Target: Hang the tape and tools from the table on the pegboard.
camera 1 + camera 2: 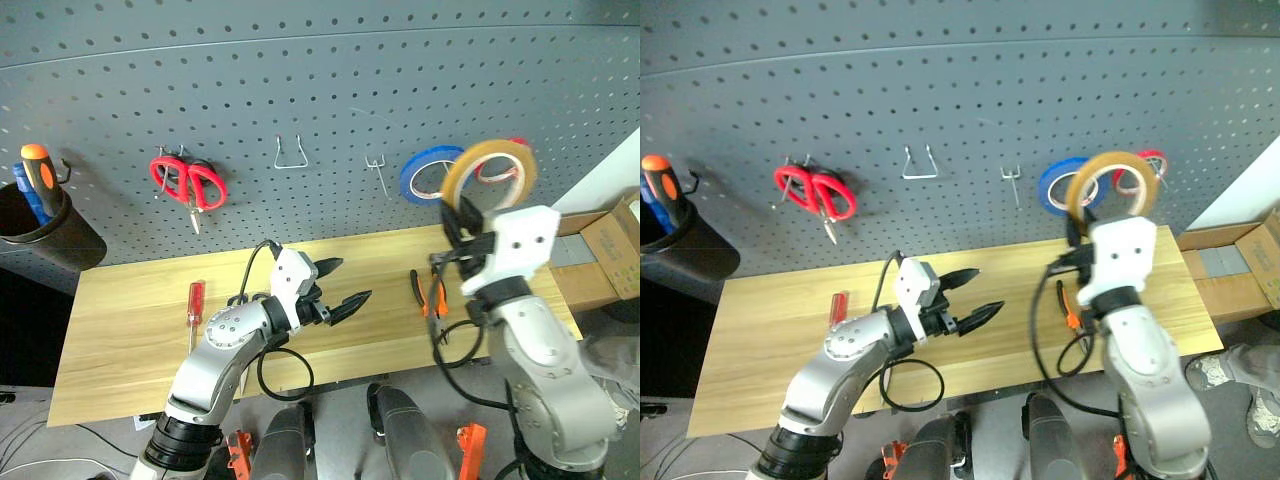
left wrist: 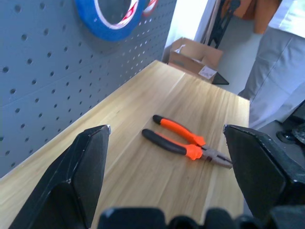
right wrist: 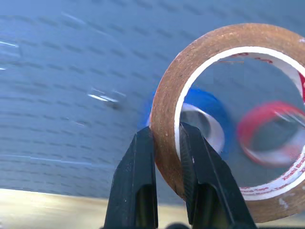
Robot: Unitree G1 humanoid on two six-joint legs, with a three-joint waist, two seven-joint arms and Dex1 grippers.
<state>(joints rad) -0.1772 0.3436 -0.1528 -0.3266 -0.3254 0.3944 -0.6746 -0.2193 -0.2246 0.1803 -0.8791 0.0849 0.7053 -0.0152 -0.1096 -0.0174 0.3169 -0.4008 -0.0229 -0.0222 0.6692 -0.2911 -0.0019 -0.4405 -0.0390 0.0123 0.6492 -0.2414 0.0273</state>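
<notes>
Holding the tape (image 1: pixel 490 172) clamped by its rim, the right gripper (image 3: pixel 167 157) lifts it before the pegboard (image 1: pixel 300 90), near the blue roll (image 1: pixel 428 172). It looks light, stiff and thin, best pinched across the band. Left gripper (image 1: pixel 345 285) hangs apart over the surface (image 1: pixel 120 340). The free hook is hard to make out.

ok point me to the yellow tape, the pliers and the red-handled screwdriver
yellow tape (image 1: pixel 452 179): left eye view, left side of the ring, above the right gripper (image 1: pixel 463 216) holding it
pliers (image 2: pixel 177 130): left wrist view, upper orange handle
red-handled screwdriver (image 1: pixel 197 300): left eye view, red handle, lying on the table
</notes>
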